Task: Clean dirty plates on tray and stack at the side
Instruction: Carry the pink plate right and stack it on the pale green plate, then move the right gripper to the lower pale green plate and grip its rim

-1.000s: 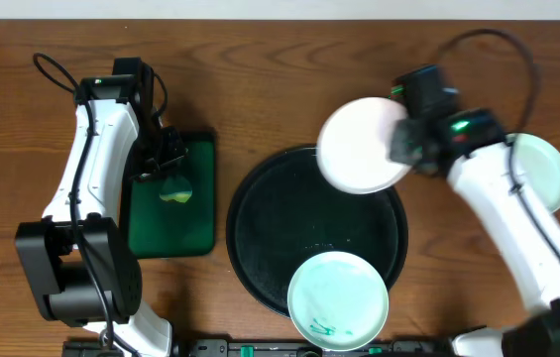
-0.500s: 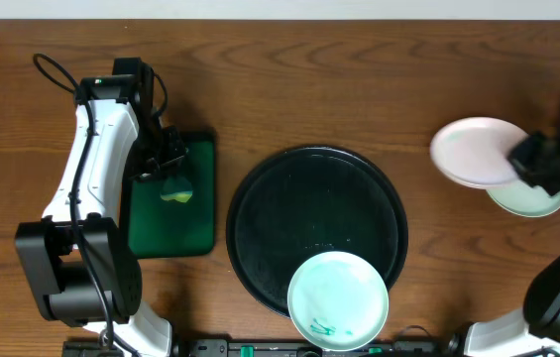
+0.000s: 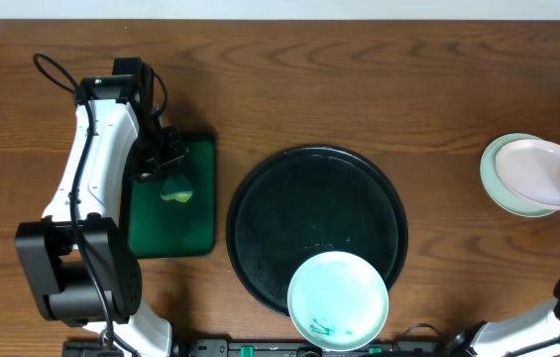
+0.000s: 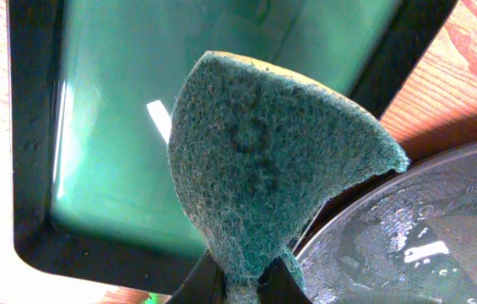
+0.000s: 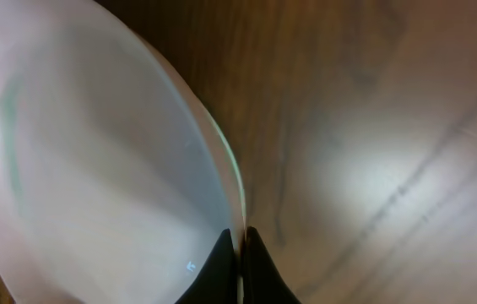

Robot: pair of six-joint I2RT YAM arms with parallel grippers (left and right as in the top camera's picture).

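"The white plate (image 3: 532, 167): what has hold of it?"

"The right gripper (image 5: 240, 255), its two fingers pinched tight on the rim. It holds the plate over a pale mint-green plate (image 3: 488, 180) that lies on the wooden tabletop (image 3: 359, 89), well to the right of the black tray (image 3: 299, 198). Whether the two plates touch, I cannot tell."

"And the left gripper (image 4: 240, 285)?"

"Clamped on a green scouring sponge (image 4: 263, 160) with a yellow edge. The sponge stands up from the fingers over the green rectangular tray (image 3: 151, 233), which sits just left of the black tray."

"What lies on the black tray?"

"A smeared mint-green plate (image 3: 339, 297) at its near edge, overhanging the rim a little, with teal marks in its lower left part. In the left wrist view the tray's glossy floor shows droplets."
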